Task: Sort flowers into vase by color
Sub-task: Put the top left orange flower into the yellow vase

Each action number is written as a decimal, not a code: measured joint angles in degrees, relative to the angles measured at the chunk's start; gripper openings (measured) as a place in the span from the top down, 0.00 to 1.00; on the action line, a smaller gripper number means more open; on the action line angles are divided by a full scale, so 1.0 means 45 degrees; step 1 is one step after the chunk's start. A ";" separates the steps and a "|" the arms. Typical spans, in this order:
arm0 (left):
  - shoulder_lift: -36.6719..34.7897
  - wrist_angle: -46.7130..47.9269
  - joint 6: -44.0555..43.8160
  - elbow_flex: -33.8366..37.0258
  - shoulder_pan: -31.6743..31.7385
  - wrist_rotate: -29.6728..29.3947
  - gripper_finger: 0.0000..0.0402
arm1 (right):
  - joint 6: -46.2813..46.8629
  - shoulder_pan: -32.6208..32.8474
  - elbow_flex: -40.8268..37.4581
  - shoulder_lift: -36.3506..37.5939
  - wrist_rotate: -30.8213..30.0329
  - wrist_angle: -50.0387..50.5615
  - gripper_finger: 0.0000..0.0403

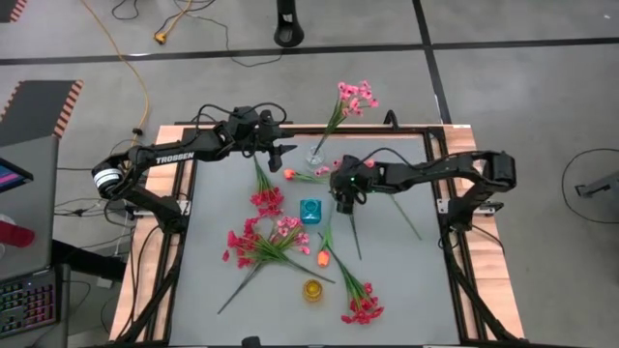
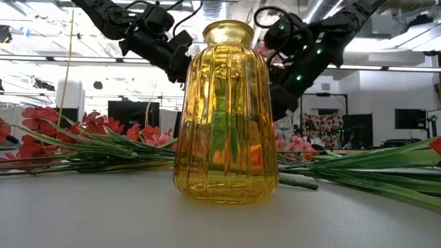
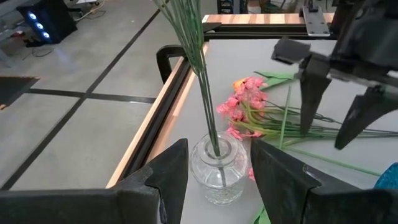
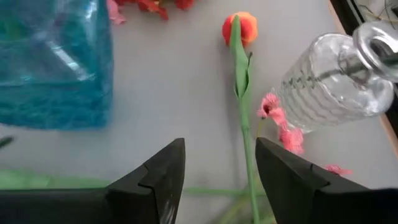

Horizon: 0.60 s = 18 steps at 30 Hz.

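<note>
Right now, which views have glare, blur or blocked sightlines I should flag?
Low view: the yellow vase fills the centre and hides much of the table behind it, with bright ceiling lights above. Right wrist view: the blue vase and clear vase look soft at close range. High view: even light, no strong shadows. Left wrist view: fairly sharp on the green stems.

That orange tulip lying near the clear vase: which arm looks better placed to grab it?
The right one, probably. Its open right gripper hangs directly over the orange tulip stem, while the left gripper faces the clear vase.
</note>
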<state>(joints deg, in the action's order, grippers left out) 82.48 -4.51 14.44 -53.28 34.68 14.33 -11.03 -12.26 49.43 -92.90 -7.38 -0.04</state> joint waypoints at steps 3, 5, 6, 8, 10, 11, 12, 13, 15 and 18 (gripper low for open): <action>0.0005 0.0063 -0.0005 0.0000 0.0000 0.0005 0.60 | -0.0002 -0.0252 -0.0005 -0.0444 -0.0009 -0.0440 0.48; 0.0005 0.0126 -0.0010 0.0000 0.0000 0.0010 0.60 | 0.0000 -0.0470 0.0000 -0.0688 -0.0009 -0.0552 0.49; 0.0005 0.0151 -0.0010 0.0000 0.0000 0.0010 0.60 | 0.0000 -0.0571 0.0000 -0.0823 -0.0009 -0.0525 0.50; 0.0005 0.0197 -0.0010 0.0000 0.0000 0.0012 0.60 | 0.0000 -0.0755 0.0000 -0.1128 -0.0009 -0.0538 0.51; 0.0005 0.0200 -0.0010 0.0000 0.0000 0.0025 0.60 | 0.0000 -0.0904 0.0000 -0.1463 -0.0004 -0.0524 0.53; 0.0005 0.0198 -0.0010 0.0000 0.0000 0.0024 0.60 | 0.0000 -0.0930 0.0000 -0.1617 -0.0004 -0.0542 0.53; 0.0005 0.0198 -0.0010 0.0000 0.0000 0.0027 0.60 | 0.0000 -0.0969 0.0000 -0.1752 -0.0004 -0.0529 0.54; 0.0005 0.0198 -0.0010 0.0000 0.0000 0.0028 0.60 | 0.0005 -0.0980 0.0000 -0.1893 -0.0004 -0.0526 0.55; 0.0005 0.0203 -0.0010 0.0000 0.0000 0.0024 0.60 | 0.0005 -0.0980 0.0000 -0.2100 -0.0009 -0.0570 0.57; 0.0005 0.0198 -0.0010 0.0000 0.0000 0.0024 0.60 | 0.0005 -0.0975 0.0000 -0.2127 -0.0008 -0.0624 0.60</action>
<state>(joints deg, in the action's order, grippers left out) 82.50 -3.62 14.39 -53.28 34.68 14.44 -11.00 -16.64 49.43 -102.48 -7.42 -2.85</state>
